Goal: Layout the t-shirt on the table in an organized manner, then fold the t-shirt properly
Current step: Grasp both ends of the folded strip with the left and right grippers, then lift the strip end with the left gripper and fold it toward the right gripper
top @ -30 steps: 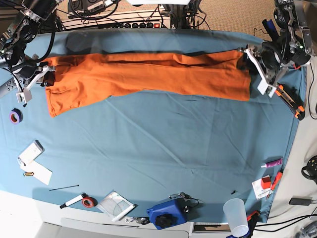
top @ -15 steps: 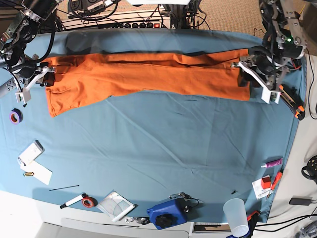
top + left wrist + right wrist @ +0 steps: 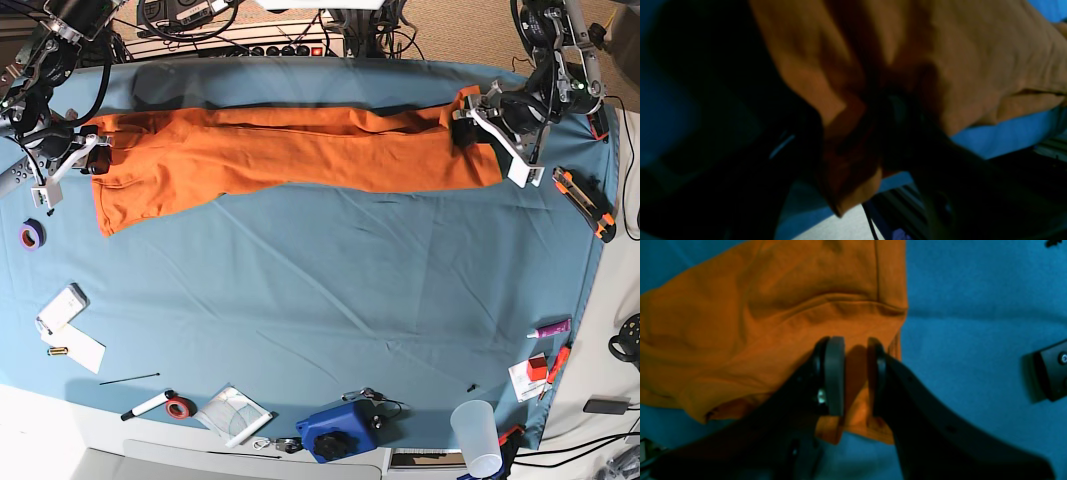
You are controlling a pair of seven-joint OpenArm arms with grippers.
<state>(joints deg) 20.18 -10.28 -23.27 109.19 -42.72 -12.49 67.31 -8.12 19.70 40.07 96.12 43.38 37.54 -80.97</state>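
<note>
Spreading the shirt: a gripper at each end along the far edge

We have the t-shirt (image 3: 290, 150) stretched in a long band across the far side of the table (image 3: 330, 290), lying on the teal cloth. Our right gripper (image 3: 855, 373) is part open over its end, holding nothing; our left gripper (image 3: 478, 125) has the other end bunched between its jaws, which seem to be closing on it, though that close view is dark. We judge this the layout step; next we need to draw the fabric toward us and open it flat.
</note>
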